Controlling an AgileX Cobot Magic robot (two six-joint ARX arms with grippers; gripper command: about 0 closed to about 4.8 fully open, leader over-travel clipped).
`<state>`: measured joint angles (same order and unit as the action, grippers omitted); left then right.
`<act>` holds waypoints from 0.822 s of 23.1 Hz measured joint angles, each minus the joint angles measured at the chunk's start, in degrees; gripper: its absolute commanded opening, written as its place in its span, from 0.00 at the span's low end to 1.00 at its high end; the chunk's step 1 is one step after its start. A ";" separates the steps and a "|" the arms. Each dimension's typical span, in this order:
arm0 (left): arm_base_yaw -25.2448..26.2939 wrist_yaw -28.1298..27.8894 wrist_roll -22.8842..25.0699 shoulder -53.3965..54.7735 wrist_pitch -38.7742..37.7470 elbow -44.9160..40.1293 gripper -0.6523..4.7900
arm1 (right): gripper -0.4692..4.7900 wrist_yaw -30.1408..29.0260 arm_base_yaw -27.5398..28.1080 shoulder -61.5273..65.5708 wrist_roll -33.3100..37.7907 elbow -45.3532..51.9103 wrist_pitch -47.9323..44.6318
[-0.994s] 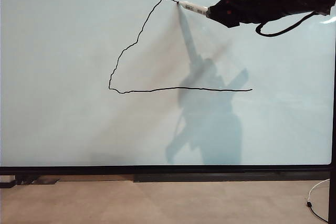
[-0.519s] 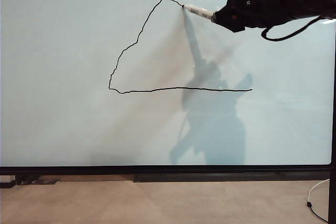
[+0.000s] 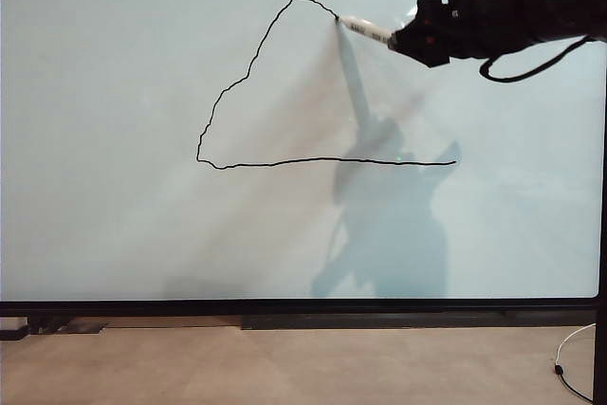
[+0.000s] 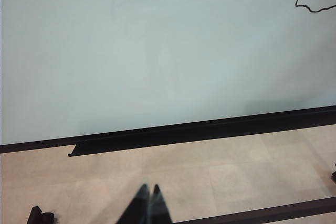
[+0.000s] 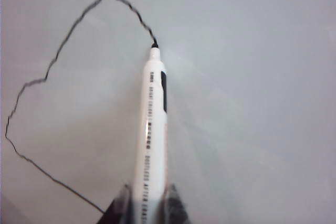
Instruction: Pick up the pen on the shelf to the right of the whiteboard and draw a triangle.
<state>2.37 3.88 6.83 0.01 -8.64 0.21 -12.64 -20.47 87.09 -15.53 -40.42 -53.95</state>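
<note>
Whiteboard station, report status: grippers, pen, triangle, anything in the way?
Right gripper shut on pen, tip on whiteboard. Left gripper shut, idle low. Triangle unfinished: right side barely begun below peak. Nothing in the way.

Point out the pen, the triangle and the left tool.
pen (image 5: 152, 129): right wrist view, middle of the white barrel.
triangle (image 3: 313, 160): exterior view, on its flat base line.
left tool (image 4: 148, 205): left wrist view, between its dark fingertips, over the floor.
</note>
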 measured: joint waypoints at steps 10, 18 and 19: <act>0.00 0.00 0.00 0.00 0.02 0.00 0.11 | 0.08 0.48 0.63 0.00 0.02 2.23 -0.55; 0.00 0.00 0.00 0.00 0.02 0.00 0.11 | 0.08 0.42 2.19 0.00 0.17 4.24 -1.66; 0.00 0.02 0.00 0.00 0.02 0.00 0.11 | 0.08 0.37 2.32 0.00 0.20 4.26 -1.62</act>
<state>2.37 3.90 6.83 0.01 -8.62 0.21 -12.27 -18.15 87.09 -15.33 -36.16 -55.57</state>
